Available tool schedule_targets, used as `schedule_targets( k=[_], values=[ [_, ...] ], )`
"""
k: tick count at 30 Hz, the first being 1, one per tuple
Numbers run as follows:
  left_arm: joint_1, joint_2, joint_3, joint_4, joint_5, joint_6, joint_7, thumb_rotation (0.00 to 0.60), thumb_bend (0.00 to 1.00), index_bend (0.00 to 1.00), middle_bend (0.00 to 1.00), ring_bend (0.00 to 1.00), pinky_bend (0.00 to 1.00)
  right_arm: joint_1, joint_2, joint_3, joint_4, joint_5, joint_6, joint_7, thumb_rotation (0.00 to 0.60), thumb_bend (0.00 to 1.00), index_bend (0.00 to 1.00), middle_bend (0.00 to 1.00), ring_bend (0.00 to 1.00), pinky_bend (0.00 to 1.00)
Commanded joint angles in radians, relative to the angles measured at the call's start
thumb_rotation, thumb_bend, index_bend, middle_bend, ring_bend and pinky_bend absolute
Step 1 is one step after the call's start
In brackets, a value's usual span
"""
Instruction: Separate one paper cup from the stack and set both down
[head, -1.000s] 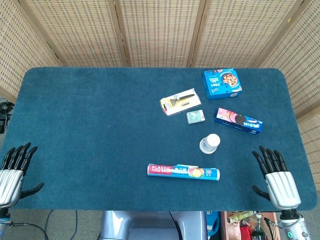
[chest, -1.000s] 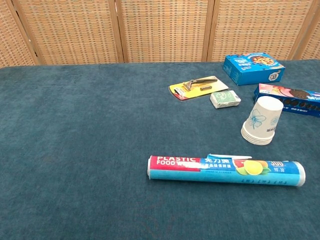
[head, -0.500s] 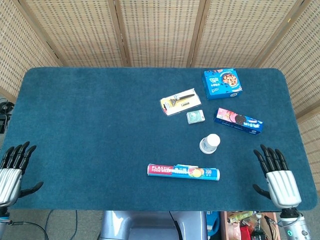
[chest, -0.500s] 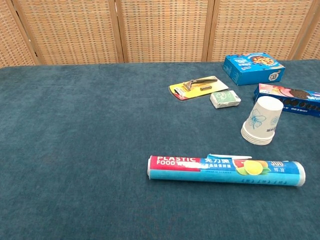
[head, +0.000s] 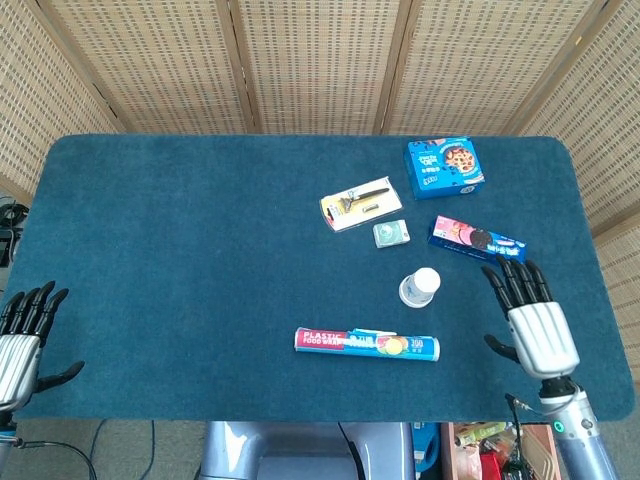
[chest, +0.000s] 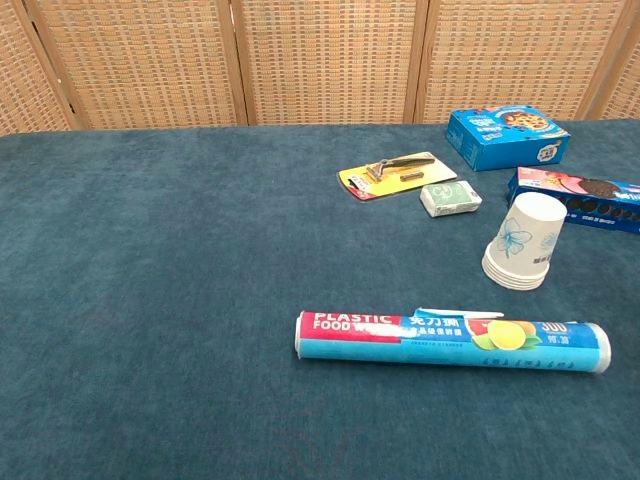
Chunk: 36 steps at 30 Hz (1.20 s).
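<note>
1. Two hands show in the head view only, and both are empty with fingers spread; the chest view catches neither.
2. Since half a second ago the right hand (head: 530, 325) has moved up the table's right side and slightly inward. Its fingertips now reach level with the stack of white paper cups with a blue flower print (chest: 523, 243); before, it sat low by the near edge.
3. That stack has not shifted. It stands upside down on the dark blue felt-covered table (head: 180, 230), rims down, several rims showing at its base in the chest view. It sits between the long blue cookie packet (head: 477, 240) behind it and the blue roll of plastic food wrap (chest: 450, 340) in front, touching neither.
4. The right hand is near the stack but clearly apart from it, off to its right.
5. The left hand (head: 25, 340) has slipped slightly lower at the near-left corner and is far from everything.
6. My reading: the reach for the stack has only begun. No cup is separated and nothing is lifted.
7. The flat yellow card holding a razor (head: 355, 205), the small pale green packet (head: 390, 233) and the square blue biscuit box (head: 445, 168) lie unchanged further back.
</note>
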Motion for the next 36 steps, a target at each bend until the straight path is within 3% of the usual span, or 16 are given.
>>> schedule_targets(
  k=[1, 6, 13, 21, 36],
  values=[
    [-0.003, -0.002, -0.001, 0.004, -0.008, -0.009, -0.004, 0.600, 0.15, 0.00, 0.00, 0.00, 0.00, 0.104, 0.013, 0.076, -0.056, 0.132, -0.140, -0.069, 0.600, 0.12, 0.17, 0.04, 0.00, 0.18],
    [-0.011, -0.008, -0.004, 0.016, -0.023, -0.028, -0.013, 0.600, 0.15, 0.00, 0.00, 0.00, 0.00, 0.201, 0.000, 0.120, -0.063, 0.295, -0.263, -0.158, 0.600, 0.13, 0.19, 0.05, 0.00, 0.21],
    [-0.021, -0.018, -0.009, 0.037, -0.048, -0.053, -0.024, 0.600, 0.15, 0.00, 0.00, 0.00, 0.00, 0.319, -0.069, 0.142, -0.007, 0.477, -0.359, -0.261, 0.600, 0.15, 0.21, 0.09, 0.00, 0.24],
    [-0.033, -0.028, -0.018, 0.057, -0.074, -0.077, -0.027, 0.600, 0.15, 0.00, 0.00, 0.00, 0.00, 0.399, -0.104, 0.124, 0.046, 0.618, -0.400, -0.323, 0.600, 0.17, 0.23, 0.09, 0.00, 0.24],
    [-0.050, -0.045, -0.020, 0.073, -0.093, -0.104, -0.020, 0.600, 0.15, 0.00, 0.00, 0.00, 0.00, 0.462, -0.138, 0.055, 0.134, 0.747, -0.422, -0.332, 0.600, 0.19, 0.25, 0.11, 0.00, 0.24]
  ],
)
